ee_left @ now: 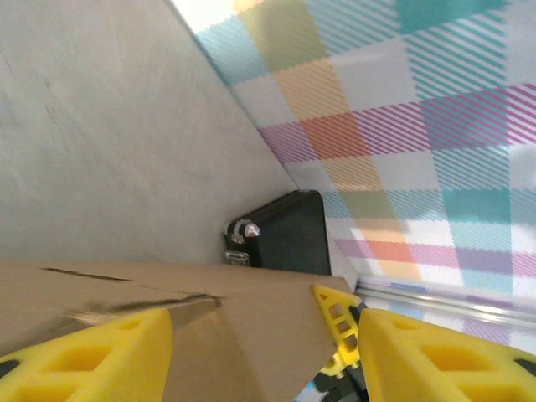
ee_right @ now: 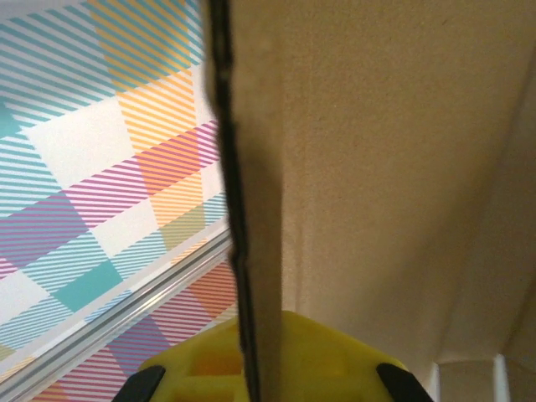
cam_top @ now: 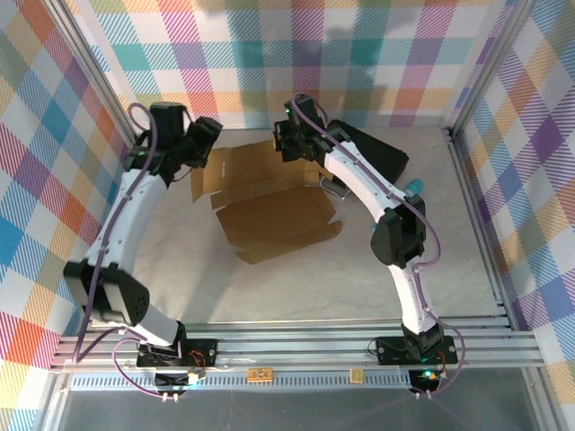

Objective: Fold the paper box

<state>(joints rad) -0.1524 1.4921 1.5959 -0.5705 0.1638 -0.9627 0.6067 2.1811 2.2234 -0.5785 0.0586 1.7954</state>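
Note:
The paper box (cam_top: pixel 269 202) is a brown corrugated sheet lying partly folded mid-table, its rear panels raised. My left gripper (cam_top: pixel 208 148) is at its rear left corner. In the left wrist view that gripper (ee_left: pixel 266 335) is open, its yellow fingers (ee_left: pixel 92 356) far apart with a cardboard flap (ee_left: pixel 251 335) between them. My right gripper (cam_top: pixel 289 148) is at the box's rear edge. In the right wrist view it (ee_right: pixel 251 343) is shut on a cardboard flap (ee_right: pixel 377 167), seen edge-on, and one of its fingers (ee_left: pixel 339 327) shows past the flap's corner.
A black hard briefcase (cam_top: pixel 373 153) with metal fittings lies at the back right, just behind the box and the right arm (cam_top: pixel 359 180); it is also in the left wrist view (ee_left: pixel 285 234). Plaid walls (cam_top: pixel 269 54) and aluminium rails (cam_top: pixel 476 206) close in the table.

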